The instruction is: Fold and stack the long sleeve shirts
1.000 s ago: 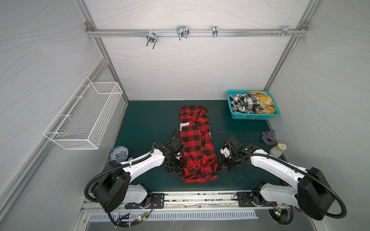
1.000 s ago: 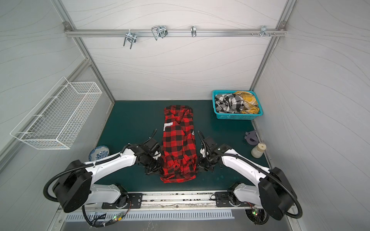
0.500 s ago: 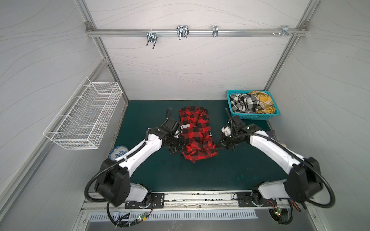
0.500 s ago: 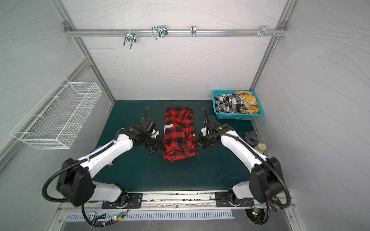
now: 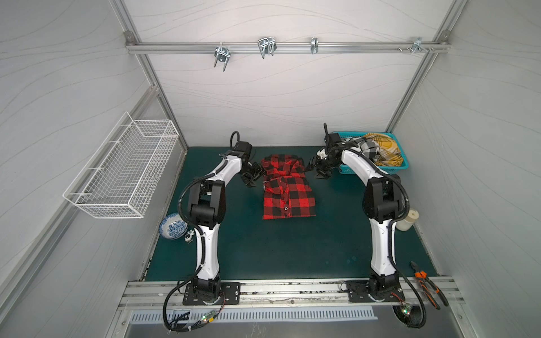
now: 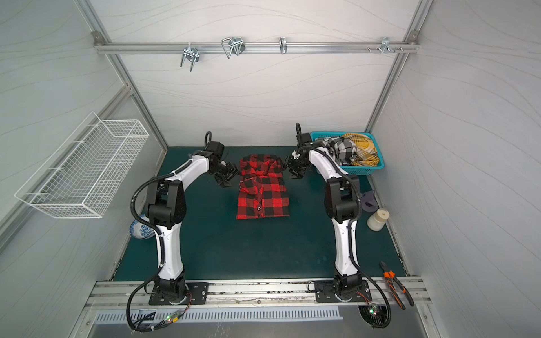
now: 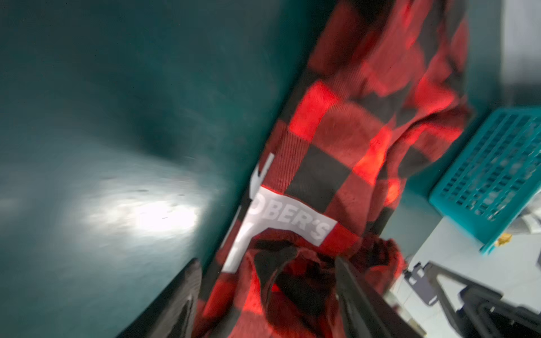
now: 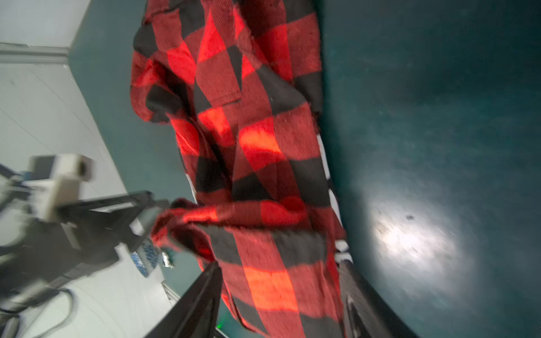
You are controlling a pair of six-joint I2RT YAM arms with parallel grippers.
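Dark green matting covers the table (image 5: pixel 263 251), and toward its far middle lies the red-and-black shirt (image 5: pixel 288 187). It is doubled into a compact rectangle, with the near edge straight and the far end lumpy, a fold of cloth bunched across it. That far end looks unfinished to me, and the packet wants flattening before it can start a stack. Two more garments, the black-and-white shirt (image 5: pixel 367 147) and the mustard shirt (image 5: pixel 383 146), sit crumpled in the teal basket (image 5: pixel 401 168) at the far right corner, so by my reckoning most of the task is left. In both top views the left gripper (image 5: pixel 252 175) stands just beside the folded shirt's far left corner and the right gripper (image 5: pixel 317 169) just beside its far right corner. Each wrist view shows jaws spread wide with loose plaid lying between the fingers, not pinched, so both grippers hold nothing.
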